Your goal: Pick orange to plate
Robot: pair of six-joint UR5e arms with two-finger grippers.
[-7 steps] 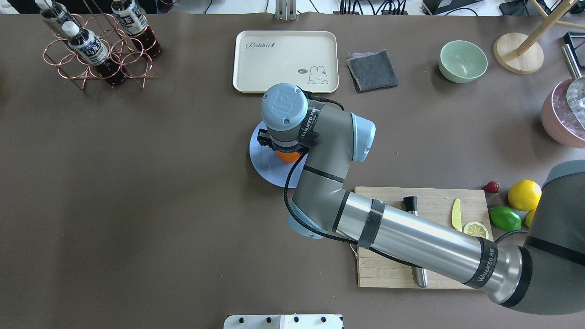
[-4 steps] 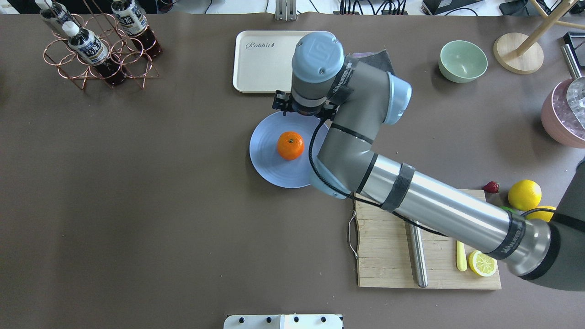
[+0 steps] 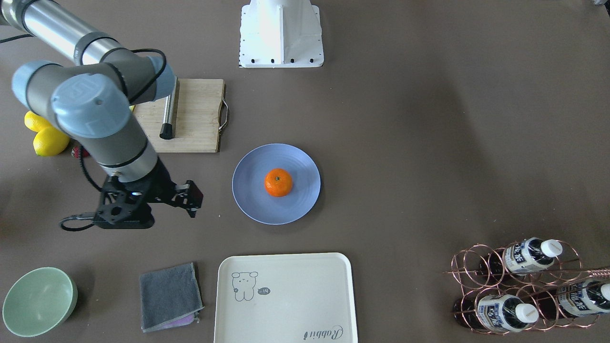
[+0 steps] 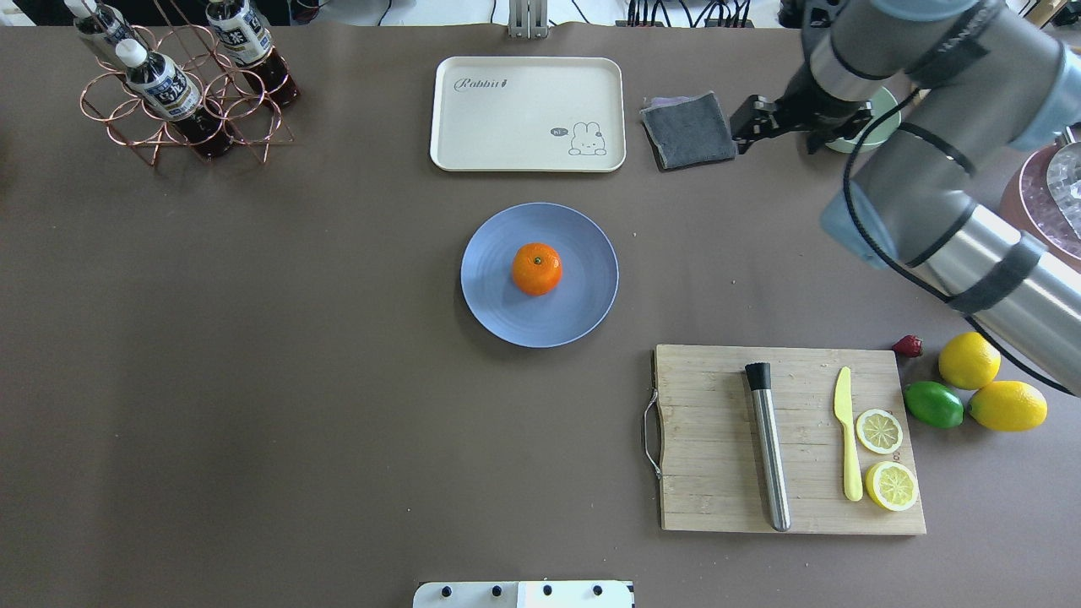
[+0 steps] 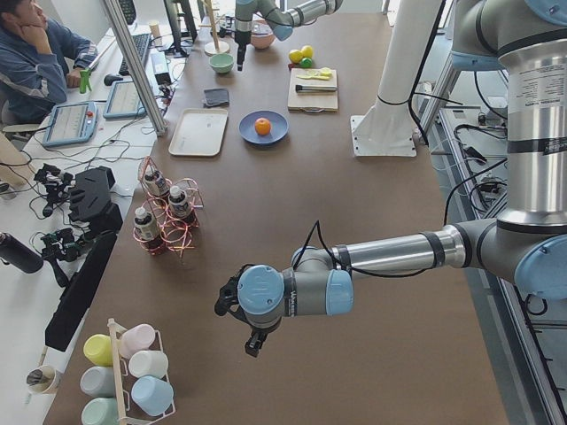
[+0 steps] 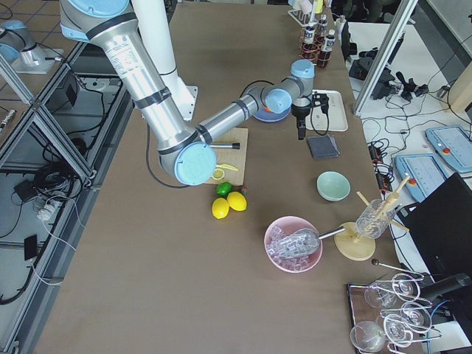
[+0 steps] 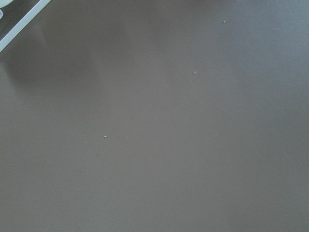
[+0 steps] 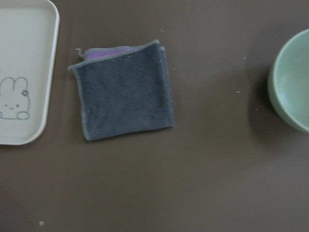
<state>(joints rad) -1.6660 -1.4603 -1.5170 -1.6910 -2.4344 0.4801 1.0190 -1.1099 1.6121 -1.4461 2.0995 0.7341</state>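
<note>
Orange [image 4: 536,268] sits stem-up near the middle of the plate [image 4: 583,314], centre of the overhead frame, so the job looks done. What's left is mostly the risk of undoing it. Right gripper [image 4: 785,127] hangs in the upper right of that frame, jaws spread wide w/ nothing btw them. It is just beside the grey cloth [image 4: 688,128], partly over the green bowl [image 3: 38,300] and well apart from the plate. Main worry: the fruit is round and the plate shallow, so a knock to the plate, e.g. the right arm [image 4: 996,279] swinging low across the centre, could prob. roll it off the edge. Second: that arm passes above the lemons [image 4: 969,361] and close to the pink bowl [image 4: 1026,228] at the right edge, so a low or fast move there could shove sth. A straight drop could clip the green bowl's rim. Left gripper [image 5: 237,305] shows only in the left side view, lower middle, over bare table [image 7: 154,116]; can't tell if it's open or closed. It's far from the plate, so little threat.
</note>
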